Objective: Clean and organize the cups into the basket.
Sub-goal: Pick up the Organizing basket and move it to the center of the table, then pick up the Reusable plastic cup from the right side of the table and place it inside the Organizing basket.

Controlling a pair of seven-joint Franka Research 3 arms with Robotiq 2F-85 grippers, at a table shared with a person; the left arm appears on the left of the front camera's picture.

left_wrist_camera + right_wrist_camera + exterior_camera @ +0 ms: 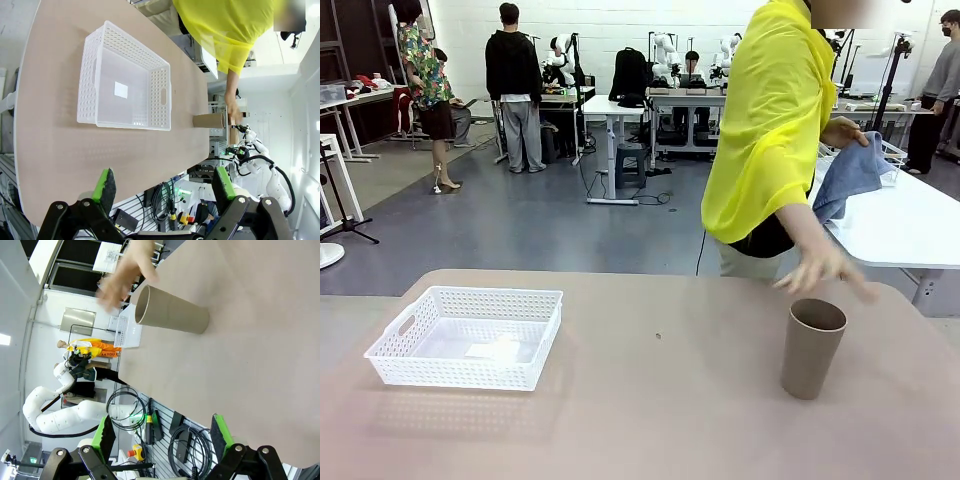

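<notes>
A brown cup (812, 348) is seen standing upright on the tan table (660, 420), well to the right of the white basket (470, 335). Its long axis is vertical and its mouth is turned up. The left gripper (164, 184) and right gripper (162, 432) are shown spread wide and empty, well apart from the cup. Bare tabletop is seen between basket and cup. A person's blurred hand (820, 268) is spread just beyond the cup's rim, and a blue cloth (850, 178) is held farther back.

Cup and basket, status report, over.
Left gripper open, right gripper open, both free. Brown cup upright, basket holds no cups. Person's hand near cup rim.
</notes>
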